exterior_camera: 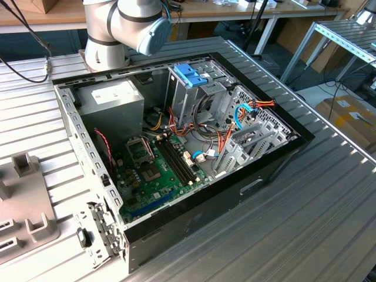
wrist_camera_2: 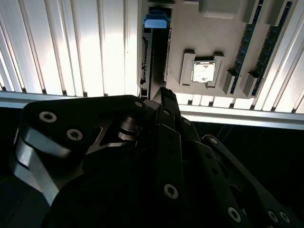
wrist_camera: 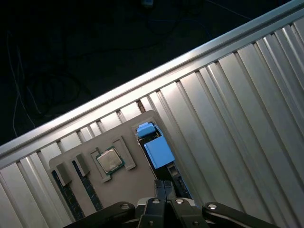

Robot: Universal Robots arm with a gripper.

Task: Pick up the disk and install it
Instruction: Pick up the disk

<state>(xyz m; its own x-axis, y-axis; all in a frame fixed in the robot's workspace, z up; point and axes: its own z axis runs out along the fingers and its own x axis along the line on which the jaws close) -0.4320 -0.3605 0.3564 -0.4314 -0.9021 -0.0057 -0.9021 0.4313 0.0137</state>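
Note:
In both wrist views the disk [wrist_camera: 158, 150] [wrist_camera_2: 155, 42] stands on edge in a slot of a grey holder tray [wrist_camera: 130, 183] [wrist_camera_2: 187, 35]. A blue plastic rail tops it and its dark edge runs toward me. My gripper [wrist_camera: 164, 186] [wrist_camera_2: 164, 95] hovers just above the disk's near end. The black fingers are pressed together with nothing between them, and I cannot tell whether they touch the disk.
The tray also holds a processor chip [wrist_camera: 109, 160] [wrist_camera_2: 204, 71] and memory sticks [wrist_camera_2: 247, 42], on a ribbed metal table [wrist_camera: 228, 118]. In the exterior view an open computer case [exterior_camera: 176, 135] holds a blue-topped cage [exterior_camera: 191, 73] and a power-supply box [exterior_camera: 111, 97].

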